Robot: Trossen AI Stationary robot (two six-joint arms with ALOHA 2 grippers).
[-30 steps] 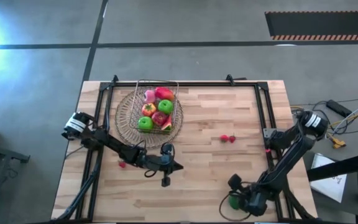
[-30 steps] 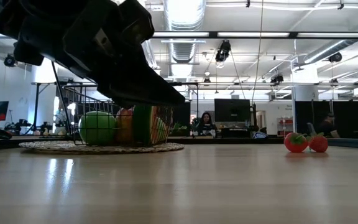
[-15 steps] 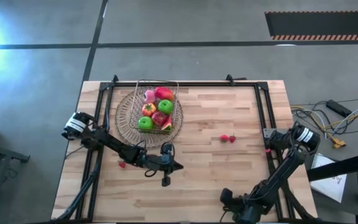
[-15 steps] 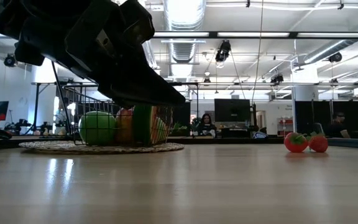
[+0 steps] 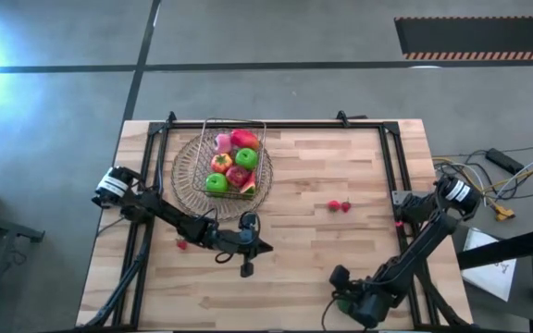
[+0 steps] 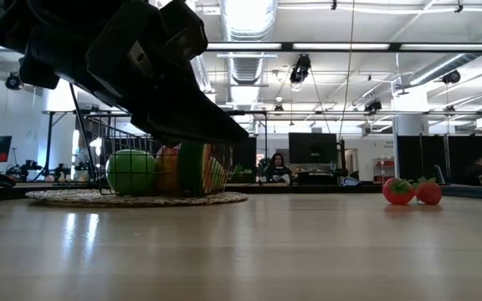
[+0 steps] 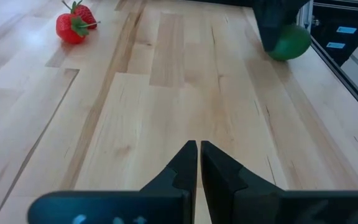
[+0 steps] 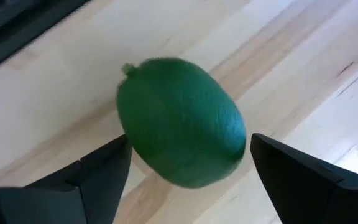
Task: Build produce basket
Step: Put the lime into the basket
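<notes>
Fingers of the right end effector [image 8: 185, 165] spread wide around the dark green piece [image 8: 180, 121] at the counter's [image 5: 340, 259] near right corner.

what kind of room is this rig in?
Probably an open robotics lab or workshop. The low view shows exposed ceiling ducting and a monitor at desks behind the table. The high view shows a bare concrete floor.
</notes>
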